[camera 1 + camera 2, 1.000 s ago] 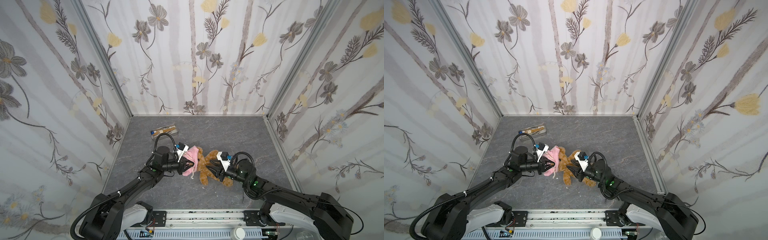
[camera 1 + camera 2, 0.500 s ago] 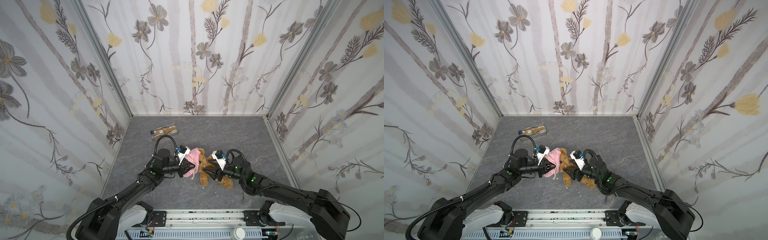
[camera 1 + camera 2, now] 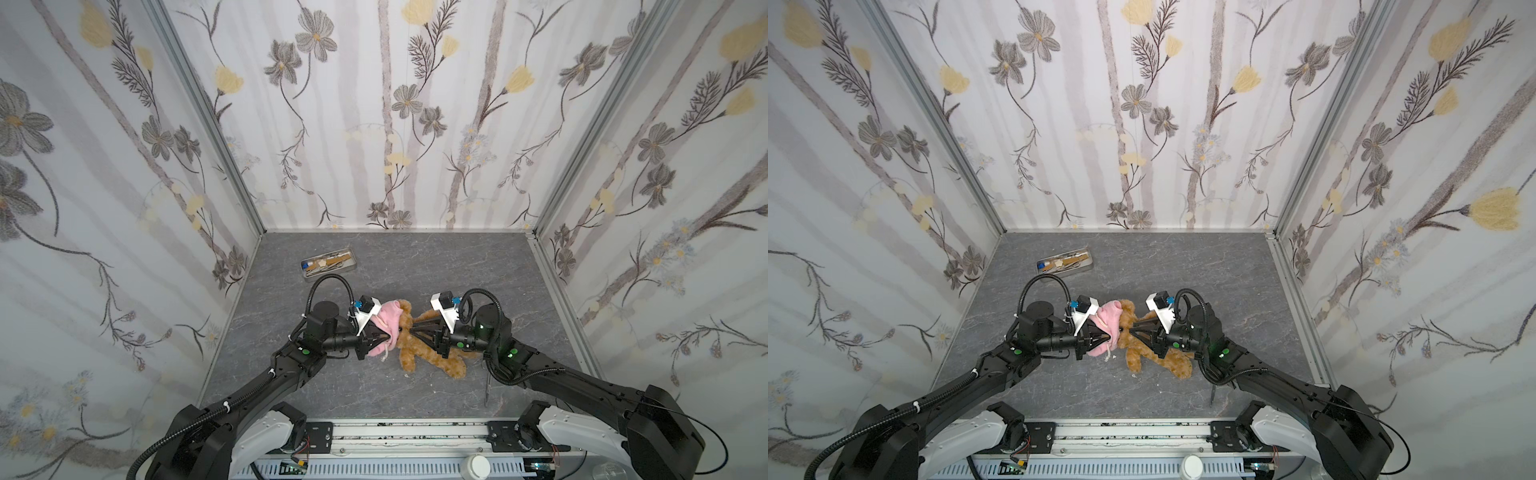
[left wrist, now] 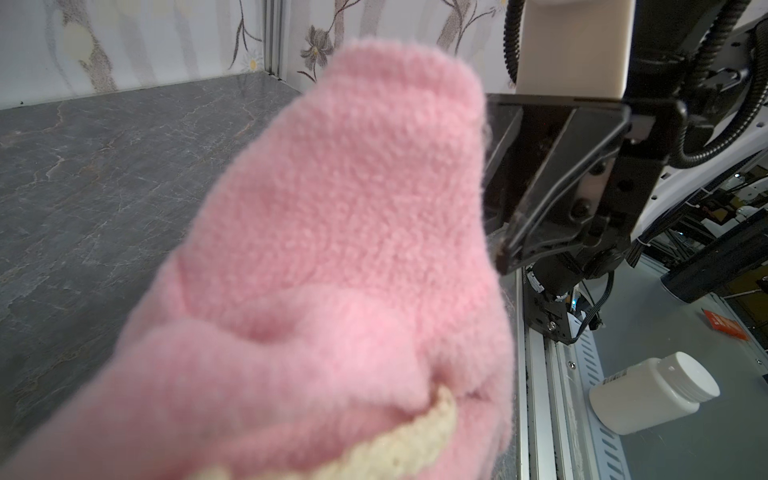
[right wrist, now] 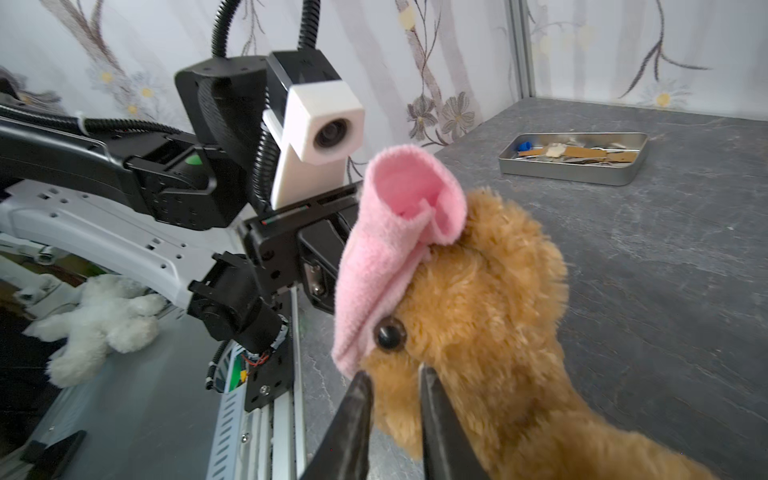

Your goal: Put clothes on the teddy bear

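Observation:
The golden-brown teddy bear (image 3: 419, 353) (image 3: 1142, 353) lies mid-table in both top views, head to the left. A pink fleece shirt (image 3: 386, 322) (image 3: 1108, 320) is draped over the top of its head, above one dark eye, in the right wrist view (image 5: 390, 232). My left gripper (image 3: 384, 337) (image 3: 1106, 337) is shut on the shirt's lower edge. The pink cloth (image 4: 332, 249) fills the left wrist view and hides those jaws. My right gripper (image 3: 409, 330) (image 5: 392, 378) is closing at the fur of the teddy bear (image 5: 490, 299) just under the eye, fingers still partly open.
A metal tray (image 3: 330, 262) (image 5: 573, 160) of small tools sits at the back left. A thin dark tool (image 3: 487, 388) lies near the front right edge. Off the table's front edge are a white bottle (image 4: 652, 392) and a white plush toy (image 5: 99, 324). Patterned walls enclose three sides.
My right gripper has stayed near the bear's face, opened wider, then begun to close. The left gripper has kept hold of the pink shirt, nearly still.

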Tool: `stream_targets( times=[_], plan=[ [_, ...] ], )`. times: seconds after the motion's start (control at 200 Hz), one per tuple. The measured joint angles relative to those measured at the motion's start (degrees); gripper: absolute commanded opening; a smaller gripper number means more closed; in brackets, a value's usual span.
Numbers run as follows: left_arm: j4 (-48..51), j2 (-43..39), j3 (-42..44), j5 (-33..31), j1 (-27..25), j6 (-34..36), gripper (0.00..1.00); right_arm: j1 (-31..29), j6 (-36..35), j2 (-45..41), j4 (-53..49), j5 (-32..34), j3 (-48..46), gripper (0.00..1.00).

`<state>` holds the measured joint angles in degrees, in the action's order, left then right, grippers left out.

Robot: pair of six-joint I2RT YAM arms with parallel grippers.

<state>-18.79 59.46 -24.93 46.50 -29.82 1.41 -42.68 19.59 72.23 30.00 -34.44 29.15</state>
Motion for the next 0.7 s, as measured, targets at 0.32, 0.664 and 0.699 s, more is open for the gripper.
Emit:
stream_targets(
  times=[0.32, 0.664, 0.699],
  plan=[
    [0.0, -0.1, 0.3, -0.5, -1.1, 1.7, 0.00, 0.0, 5.5, 6.6, 1.2, -3.5, 4.1, 0.14],
    [0.1, -0.1, 0.3, -1.4, -1.3, 1.8, 0.00, -1.2, 7.2, 10.7, 1.9, -4.1, 5.5, 0.20],
    [0.2, -0.1, 0.3, -1.5, -1.3, 1.8, 0.00, -1.4, 7.2, 11.1, 1.9, -4.1, 5.8, 0.20]
  ],
)
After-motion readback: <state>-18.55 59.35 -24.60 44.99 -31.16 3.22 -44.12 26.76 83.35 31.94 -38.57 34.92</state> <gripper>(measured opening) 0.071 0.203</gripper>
